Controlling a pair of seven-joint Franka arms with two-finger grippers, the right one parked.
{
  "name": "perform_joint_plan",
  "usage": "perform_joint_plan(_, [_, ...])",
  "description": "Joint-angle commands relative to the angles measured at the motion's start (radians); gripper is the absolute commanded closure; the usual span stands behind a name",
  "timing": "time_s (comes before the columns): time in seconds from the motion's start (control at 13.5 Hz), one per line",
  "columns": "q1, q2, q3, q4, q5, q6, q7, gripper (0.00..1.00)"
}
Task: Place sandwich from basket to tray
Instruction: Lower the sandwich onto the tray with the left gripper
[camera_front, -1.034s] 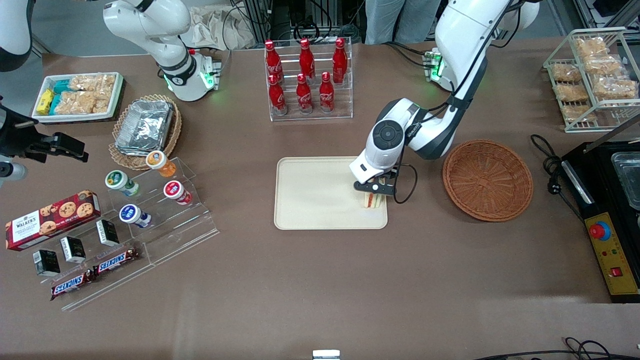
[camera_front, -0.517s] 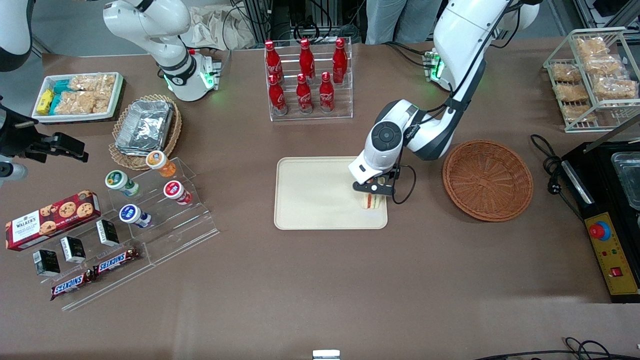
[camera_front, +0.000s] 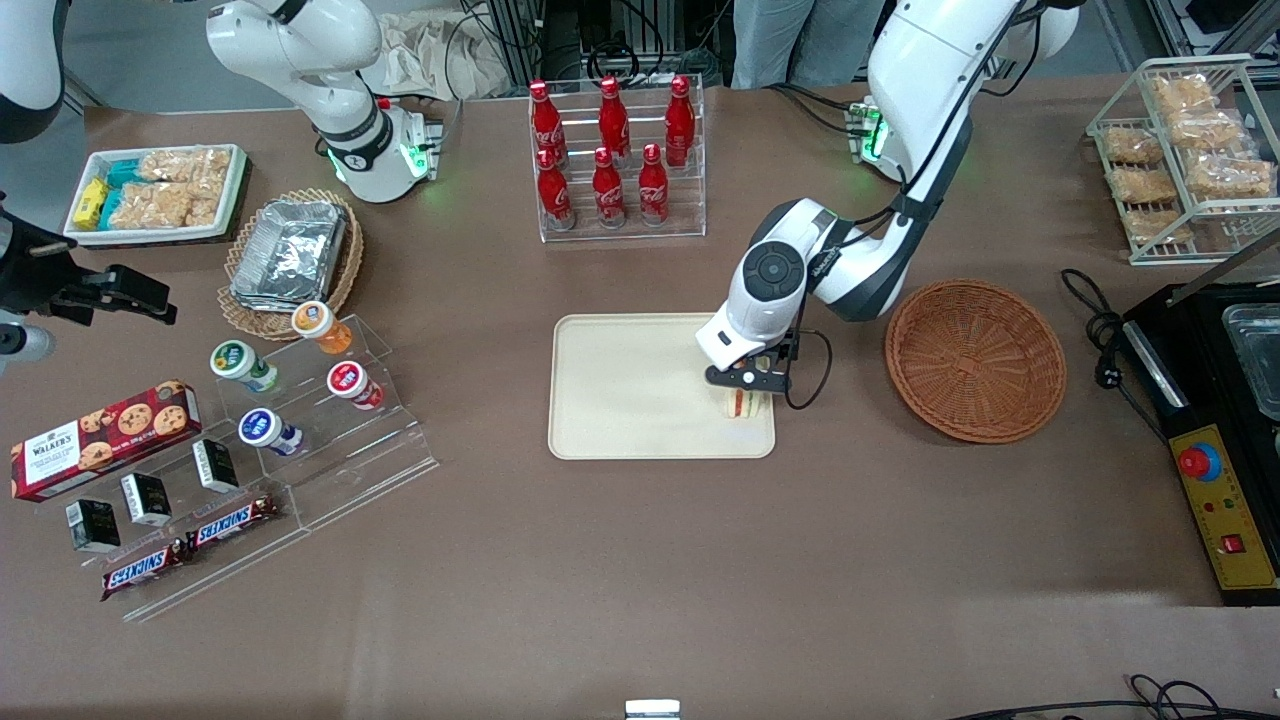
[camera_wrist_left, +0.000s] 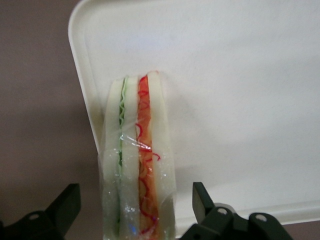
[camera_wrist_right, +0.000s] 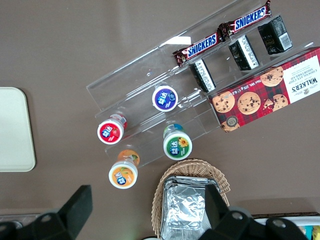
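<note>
The sandwich (camera_front: 742, 403) stands on its edge on the cream tray (camera_front: 630, 390), near the tray corner closest to the basket. In the left wrist view the wrapped sandwich (camera_wrist_left: 137, 150) shows white bread with green and orange-red filling, on the tray (camera_wrist_left: 225, 100). My left gripper (camera_front: 746, 382) hangs just above it, open, with its fingers (camera_wrist_left: 200, 197) on either side of the sandwich and a gap at each side (camera_wrist_left: 132, 200). The reddish-brown basket (camera_front: 975, 360) is empty, beside the tray toward the working arm's end.
A rack of red bottles (camera_front: 615, 160) stands farther from the front camera than the tray. A tan basket with foil containers (camera_front: 290, 255), yoghurt cups on an acrylic stand (camera_front: 300, 390) and snack bars lie toward the parked arm's end. A black appliance (camera_front: 1215, 400) lies beside the basket.
The gripper has let go of the sandwich and risen slightly. The sandwich stays on the tray.
</note>
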Motion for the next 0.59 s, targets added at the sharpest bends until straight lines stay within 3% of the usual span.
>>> perform_joint_plan(0.0, [0.002, -0.093, 0.009, 0.004, 0.017, -0.051, -0.031, 0.01])
perform_joint_plan(0.52, [0.122, -0.156, 0.007, 0.256, -0.004, -0.379, 0.036, 0.01])
